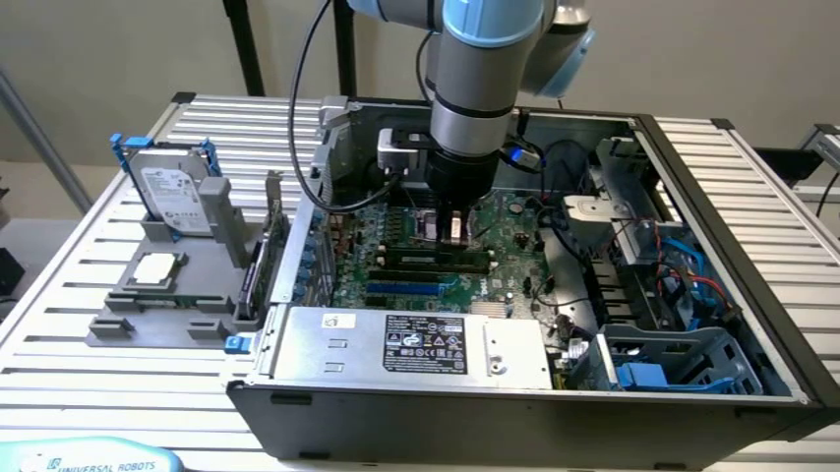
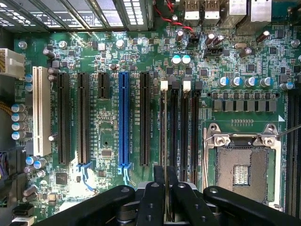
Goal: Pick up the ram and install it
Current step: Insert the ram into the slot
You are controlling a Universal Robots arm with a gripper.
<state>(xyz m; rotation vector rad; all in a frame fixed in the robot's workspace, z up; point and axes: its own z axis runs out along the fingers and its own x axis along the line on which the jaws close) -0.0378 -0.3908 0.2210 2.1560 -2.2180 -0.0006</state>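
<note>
My gripper [image 1: 451, 234] reaches down into the open computer case [image 1: 735, 246], just above the motherboard [image 1: 506, 265]. In the wrist view the gripper [image 2: 165, 197] is shut on the ram [image 2: 165, 173], a thin stick seen edge-on between the black fingers [image 2: 151, 202]. The ram lines up with the leftmost memory slot [image 2: 163, 117], the one with a white latch [image 2: 163, 85] at its far end. I cannot tell whether the ram's lower edge touches the slot. More dark memory slots [image 2: 188, 122] run alongside.
Beside the memory slots is the open CPU socket [image 2: 244, 162]. Black, blue [image 2: 123, 122] and white [image 2: 41, 113] expansion slots lie on the other side. A labelled silver metal box takes up the front left of the case. Outside, a grey fixture [image 1: 157, 295] holds a hard drive [image 1: 171, 187].
</note>
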